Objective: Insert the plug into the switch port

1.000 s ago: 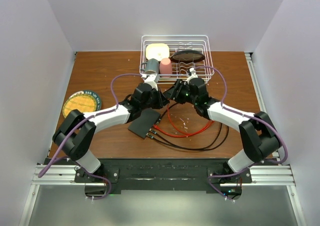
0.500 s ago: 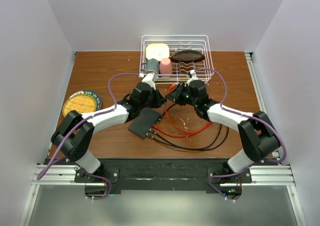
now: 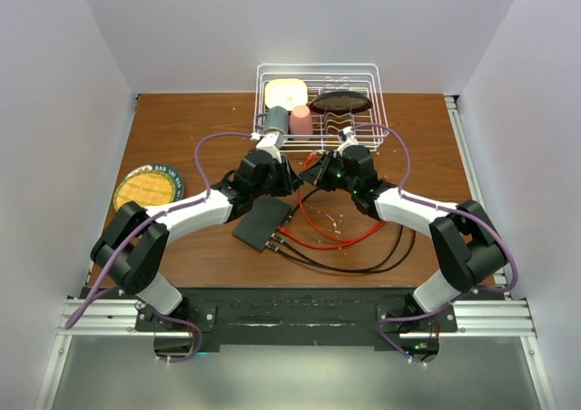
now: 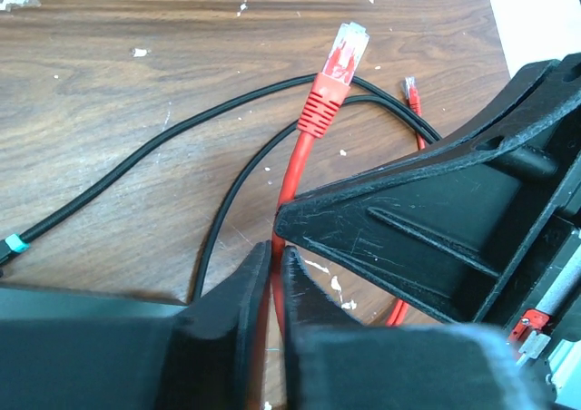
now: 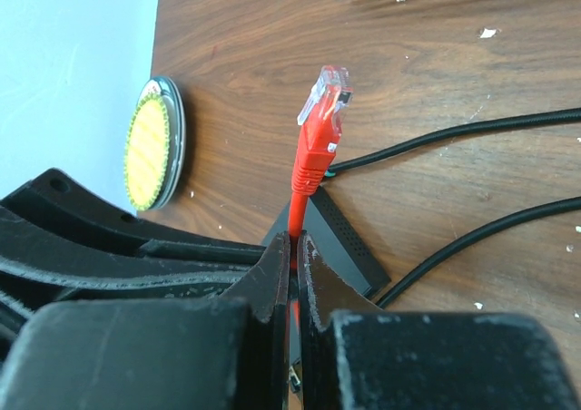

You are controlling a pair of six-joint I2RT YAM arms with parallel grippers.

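Red cable (image 5: 304,179) is pinched in the right gripper (image 5: 292,245), which is closed just behind the plug (image 5: 325,92); the plug points straight out from it. The left gripper (image 4: 272,254) straddles the same cable (whether it grips is unclear). The switch (image 3: 263,224) lies flat on the table (image 3: 182,138), just nearside of the left gripper.

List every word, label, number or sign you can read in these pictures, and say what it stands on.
On the round yellow disc: pale lettering runs round its dark rim, too small and blurred to read.
On the switch: no marking readable.
On the plug of the red cable: no print visible.
No other text shows.
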